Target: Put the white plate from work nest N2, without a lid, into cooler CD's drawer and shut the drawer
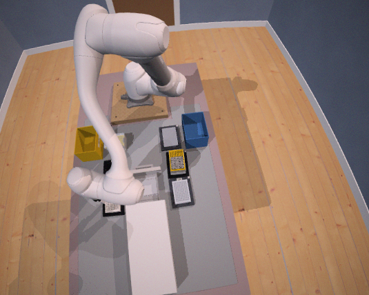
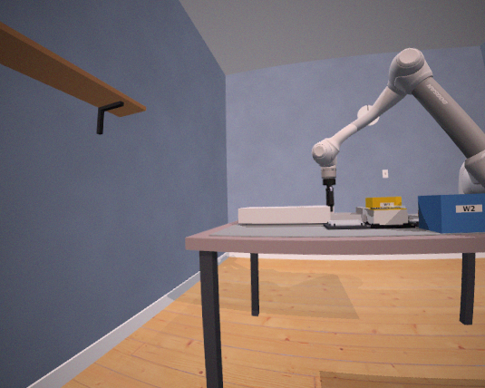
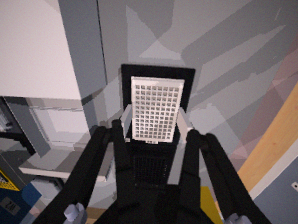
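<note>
The white plate (image 1: 112, 207) (image 3: 156, 110), without a lid, sits in its black nest (image 1: 113, 214) (image 3: 160, 68) beside the cooler. My gripper (image 2: 331, 210) (image 3: 154, 112) points straight down over that nest. Its pads stand against the plate's two long sides, shut on it; the arm hides it in the top view. The cooler (image 1: 150, 246) (image 2: 283, 216) (image 3: 37, 47) is a long white box. Its drawer (image 1: 150, 186) (image 3: 60, 125) is open toward the arm's base and looks empty where it shows. The bar handle (image 1: 147, 169) (image 3: 65, 169) is at its front. The amber lamp cannot be made out.
A yellow-topped tip box (image 1: 176, 161) (image 2: 383, 202) and another plate (image 1: 181, 191) stand in black nests across the drawer. The blue bin (image 1: 195, 132) (image 2: 455, 215) and yellow bin (image 1: 88, 151) stand nearer the base. A dark nest (image 3: 151, 172) adjoins the white plate's nest.
</note>
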Available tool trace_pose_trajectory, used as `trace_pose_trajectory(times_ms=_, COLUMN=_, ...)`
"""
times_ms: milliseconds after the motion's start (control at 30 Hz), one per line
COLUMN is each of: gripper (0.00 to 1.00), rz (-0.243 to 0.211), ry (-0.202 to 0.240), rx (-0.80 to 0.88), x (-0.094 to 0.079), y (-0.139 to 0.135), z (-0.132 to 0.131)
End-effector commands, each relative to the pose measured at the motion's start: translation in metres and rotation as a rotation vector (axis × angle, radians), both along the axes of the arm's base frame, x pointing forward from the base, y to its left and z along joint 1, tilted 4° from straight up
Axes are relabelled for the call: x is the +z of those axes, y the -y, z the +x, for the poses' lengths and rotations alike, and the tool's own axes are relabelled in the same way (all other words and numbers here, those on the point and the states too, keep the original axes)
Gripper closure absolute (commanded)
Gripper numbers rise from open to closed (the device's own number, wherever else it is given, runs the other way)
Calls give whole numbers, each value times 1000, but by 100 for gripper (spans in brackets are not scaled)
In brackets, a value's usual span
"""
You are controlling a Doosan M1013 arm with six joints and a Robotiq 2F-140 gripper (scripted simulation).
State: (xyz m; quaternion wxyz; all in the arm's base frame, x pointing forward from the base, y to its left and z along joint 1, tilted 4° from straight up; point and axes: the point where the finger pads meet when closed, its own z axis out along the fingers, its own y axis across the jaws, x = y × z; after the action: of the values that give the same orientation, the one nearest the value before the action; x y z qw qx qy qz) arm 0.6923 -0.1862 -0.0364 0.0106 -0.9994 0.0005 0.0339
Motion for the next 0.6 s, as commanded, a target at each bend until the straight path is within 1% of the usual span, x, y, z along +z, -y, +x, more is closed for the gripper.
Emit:
trace_pose_trajectory(times_ms=0, gripper=45, rz=0, ry=0, rx=0, x=0, y=0, z=0)
trace_pose_trajectory(times_ms=33, gripper=100, rz=0, ry=0, rx=0, x=0, y=0, z=0)
trace_pose_trajectory(times_ms=567, gripper=100, rz=0, ry=0, rx=0, x=0, y=0, z=0)
